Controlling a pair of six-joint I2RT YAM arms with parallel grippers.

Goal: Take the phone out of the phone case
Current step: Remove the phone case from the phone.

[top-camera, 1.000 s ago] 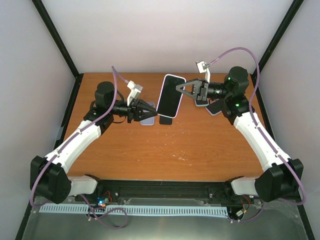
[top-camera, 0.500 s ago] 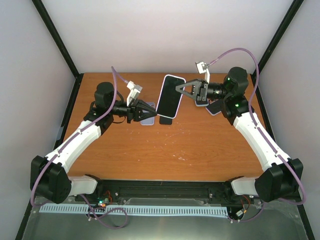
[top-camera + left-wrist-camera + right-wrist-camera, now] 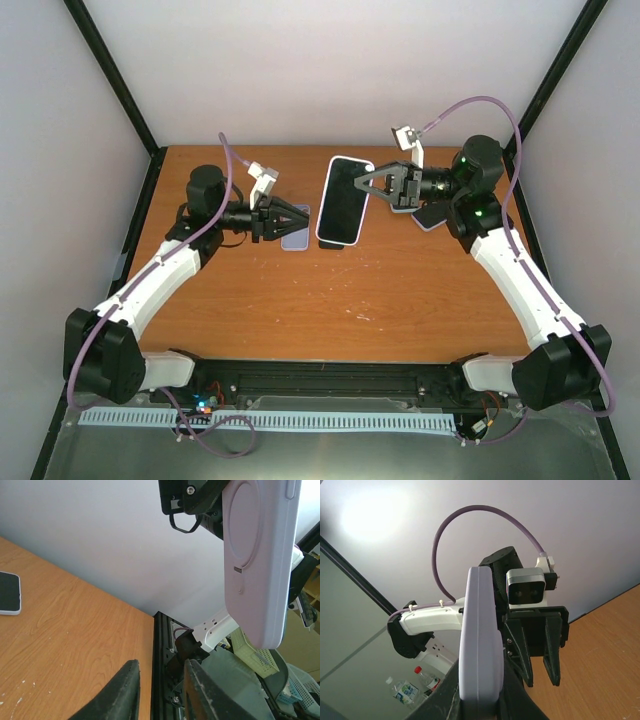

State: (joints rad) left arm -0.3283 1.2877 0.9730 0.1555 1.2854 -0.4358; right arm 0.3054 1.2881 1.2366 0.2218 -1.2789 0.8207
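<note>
The phone in its lavender case [image 3: 342, 199] hangs above the table, screen up in the top view. My right gripper [image 3: 360, 183] is shut on its right edge. In the right wrist view the cased phone [image 3: 480, 640] stands edge-on between my fingers [image 3: 444, 695]. The left wrist view shows the case's lavender back [image 3: 260, 555] with the right gripper [image 3: 192, 500] behind it. My left gripper [image 3: 303, 221] is open and empty, just left of the phone and apart from it; its fingers [image 3: 114, 695] frame only the table edge.
A lavender-edged phone [image 3: 295, 237] lies on the table under the left gripper, with a dark slab [image 3: 331, 241] beside it. Another dark phone [image 3: 431, 213] lies under the right wrist. A phone [image 3: 9, 593] shows at the left of the left wrist view.
My left gripper has drawn back to the left, away from the phone's edge. The right gripper has shifted the cased phone slightly down in the top view.
</note>
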